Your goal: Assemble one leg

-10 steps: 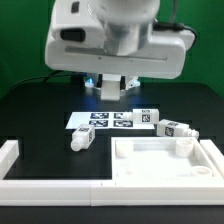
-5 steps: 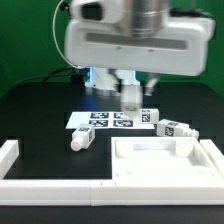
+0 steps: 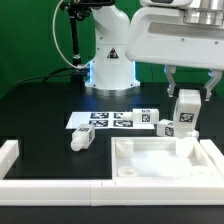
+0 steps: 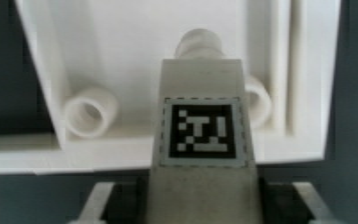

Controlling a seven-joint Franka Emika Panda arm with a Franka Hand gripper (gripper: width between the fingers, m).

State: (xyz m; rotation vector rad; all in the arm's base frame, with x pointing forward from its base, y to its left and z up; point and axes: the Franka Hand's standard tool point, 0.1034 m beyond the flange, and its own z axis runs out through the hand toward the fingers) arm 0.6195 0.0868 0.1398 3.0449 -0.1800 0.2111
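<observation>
As the wrist view shows best, the gripper (image 4: 202, 192) pinches a leg (image 4: 204, 120) in its jaws above a panel (image 4: 43, 55) with empty corner sockets.

The blurred wrist view cuts off the gripper (image 4: 204, 198) holding the leg (image 4: 204, 120).

The jaws have travelled from above the flat white marker board (image 3: 104, 120) to the exterior view's right. The stubby white plastic leg (image 3: 187, 110) clamped upright in them now hangs over the near right part of the big white square panel (image 3: 158, 172).
</observation>
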